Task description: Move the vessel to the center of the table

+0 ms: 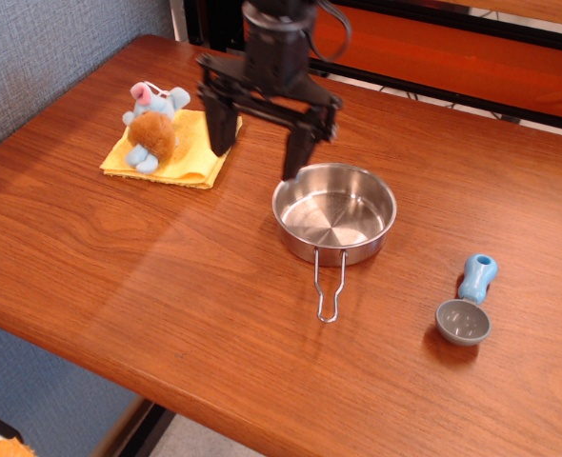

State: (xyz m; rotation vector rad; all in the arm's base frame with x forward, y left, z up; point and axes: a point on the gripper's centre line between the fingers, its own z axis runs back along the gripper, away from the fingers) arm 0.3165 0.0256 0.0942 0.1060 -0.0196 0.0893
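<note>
The vessel (334,213) is a shallow round shiny steel pan resting on the reddish-brown wooden table (119,257), near its middle. Its thin wire loop handle (330,286) lies flat and points toward the front edge. My gripper (259,141) hangs above the table just left of and behind the pan, clear of its rim. Its two black fingers are spread wide apart and hold nothing.
A small stuffed toy (153,125) lies on a folded yellow cloth (188,147) at the back left. A grey scoop with a blue handle (468,307) lies at the right front. A grey wall runs along the left side.
</note>
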